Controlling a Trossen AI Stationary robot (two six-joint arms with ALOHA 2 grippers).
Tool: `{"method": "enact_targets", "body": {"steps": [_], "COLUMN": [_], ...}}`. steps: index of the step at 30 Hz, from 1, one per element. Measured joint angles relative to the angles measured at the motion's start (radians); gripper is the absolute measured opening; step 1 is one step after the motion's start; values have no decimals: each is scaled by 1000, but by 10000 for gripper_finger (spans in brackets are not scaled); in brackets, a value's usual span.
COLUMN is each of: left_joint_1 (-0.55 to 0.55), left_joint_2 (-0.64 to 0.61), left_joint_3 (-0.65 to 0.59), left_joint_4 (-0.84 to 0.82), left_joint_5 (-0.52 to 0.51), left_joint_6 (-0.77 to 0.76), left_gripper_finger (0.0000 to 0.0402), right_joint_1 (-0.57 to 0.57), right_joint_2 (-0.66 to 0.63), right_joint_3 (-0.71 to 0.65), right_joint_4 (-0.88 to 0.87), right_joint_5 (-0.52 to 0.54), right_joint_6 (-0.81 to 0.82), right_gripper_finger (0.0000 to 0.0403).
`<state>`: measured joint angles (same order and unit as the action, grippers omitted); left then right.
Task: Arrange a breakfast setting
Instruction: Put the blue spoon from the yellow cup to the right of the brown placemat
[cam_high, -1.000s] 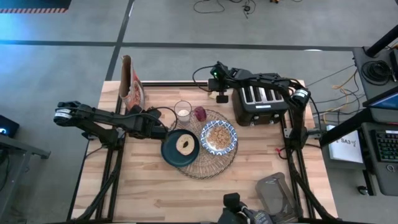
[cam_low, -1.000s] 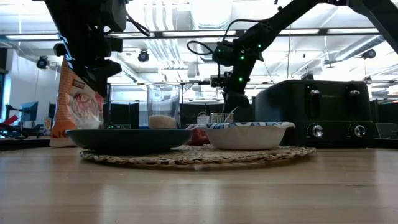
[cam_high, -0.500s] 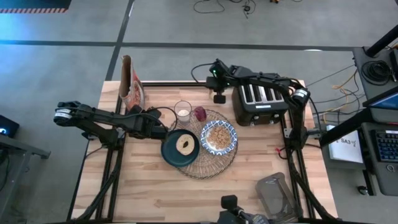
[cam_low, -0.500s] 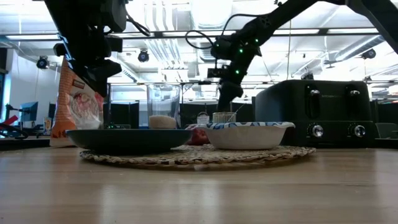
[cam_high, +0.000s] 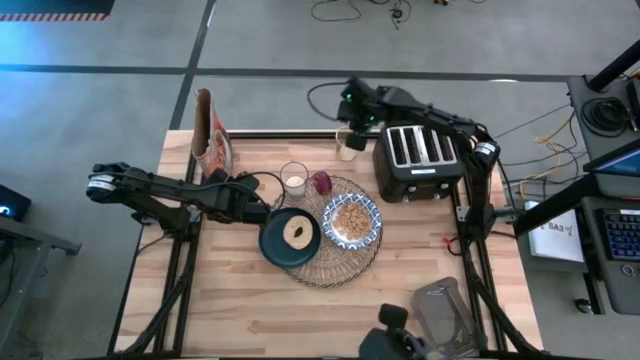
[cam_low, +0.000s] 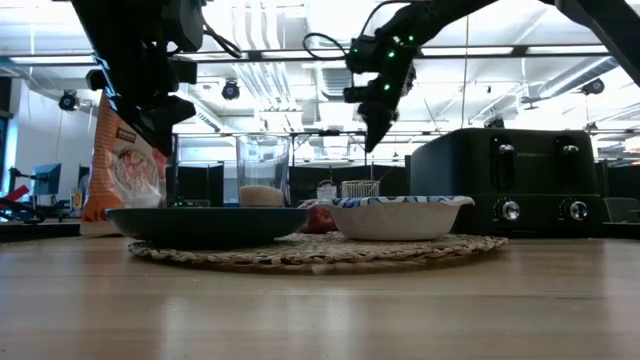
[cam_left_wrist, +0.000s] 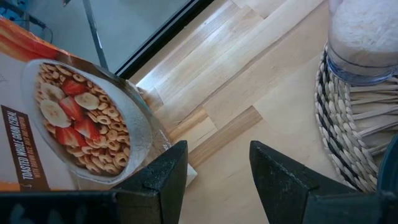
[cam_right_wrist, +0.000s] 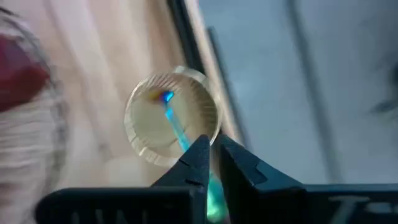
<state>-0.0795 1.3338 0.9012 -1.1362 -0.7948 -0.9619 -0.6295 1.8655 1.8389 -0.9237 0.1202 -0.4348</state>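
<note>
The round woven placemat (cam_high: 335, 268) lies mid-table. On it sit the dark teal plate (cam_high: 272, 245), which carries a round piece of food, and the patterned bowl (cam_high: 352, 198), full of cereal. A clear glass (cam_high: 293, 178) with white contents stands at the mat's far left edge. A small ribbed clear cup (cam_high: 348, 148) stands near the far edge, left of the toaster. My right gripper (cam_high: 352, 128) hovers above this cup, shut on a thin teal spoon (cam_right_wrist: 177, 127). My left gripper (cam_left_wrist: 217, 168) is open and empty beside the plate's left rim. My right gripper pinches the spoon's handle (cam_right_wrist: 189, 146) between its two fingertips. The fingers come from above, pointing down. The spoon hangs below them, its lower end over the cup's mouth (cam_right_wrist: 171, 115). Whether that end touches the cup, I cannot tell.
A black four-slot toaster (cam_high: 420, 160) stands at the far right. A cereal box (cam_high: 212, 135) stands at the far left corner, in front of my left gripper. A red fruit (cam_high: 321, 183) lies on the mat's far edge. The near half of the table is mostly bare wood, with a grey see-through container at the right.
My right gripper has risen from the small cup and drawn a little toward the table's far edge. The cup has stayed where it was and now shows uncovered in the high view.
</note>
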Motion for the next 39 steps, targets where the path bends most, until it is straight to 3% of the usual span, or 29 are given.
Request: {"method": "enact_targets", "body": {"steps": [3,8,16,23,39], "left_joint_1": [0,0,0,0,0], "left_joint_2": [0,0,0,0,0], "left_joint_3": [0,0,0,0,0], "left_joint_4": [0,4,13,14,23], "left_joint_5": [0,0,0,-6,-8], "left_joint_6": [0,0,0,0,0], "left_gripper_finger": [157,157,157,157,157], "right_joint_1": [-34,-64,-38,-12,-7], "right_joint_2": [6,10,36,119,108], "right_joint_3": [51,92,84,83,82], "right_joint_4": [-138,-208,-221,-217,-206], "right_joint_5": [-92,-94,-67,165,213], "right_joint_6": [77,95,-151,-385,-508], "right_gripper_finger": [47,94,135,141,141]}}
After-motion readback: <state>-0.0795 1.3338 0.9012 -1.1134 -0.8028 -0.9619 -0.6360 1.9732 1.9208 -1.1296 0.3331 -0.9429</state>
